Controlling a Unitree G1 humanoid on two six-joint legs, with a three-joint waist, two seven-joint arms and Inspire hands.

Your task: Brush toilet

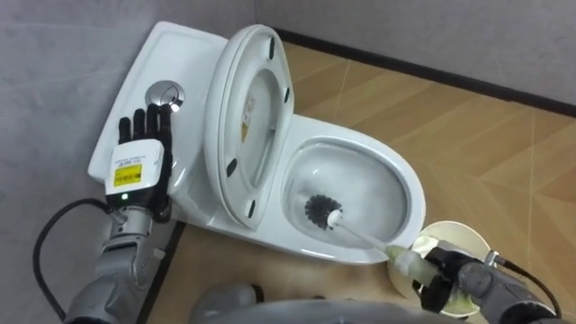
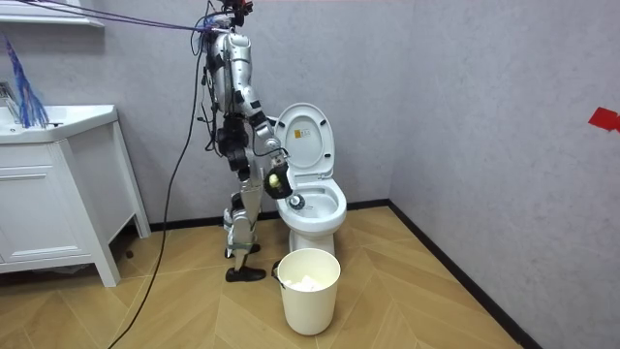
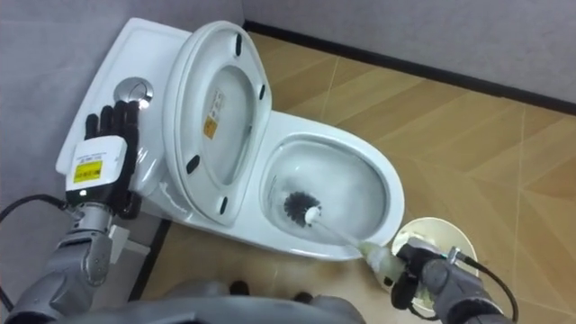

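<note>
In the toilet bowl (image 1: 410, 191), seat (image 1: 220, 117) up, the brush head (image 1: 319, 211) sat at the near-left wall w/ right hand (image 1: 443, 275) clamped on its handle (image 1: 364, 236), left hand (image 1: 142, 164) straight-fingered over the cistern (image 1: 175, 49); scrubbing looked mid-way, far side prob. left to do.

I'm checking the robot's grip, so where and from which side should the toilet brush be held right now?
Hold the toilet brush by the thick pale end of its handle, coming in from the robot's right. Its bristle head sits down in the bowl and the shaft slants up over the near rim toward that side, where the right hand grips it.
</note>
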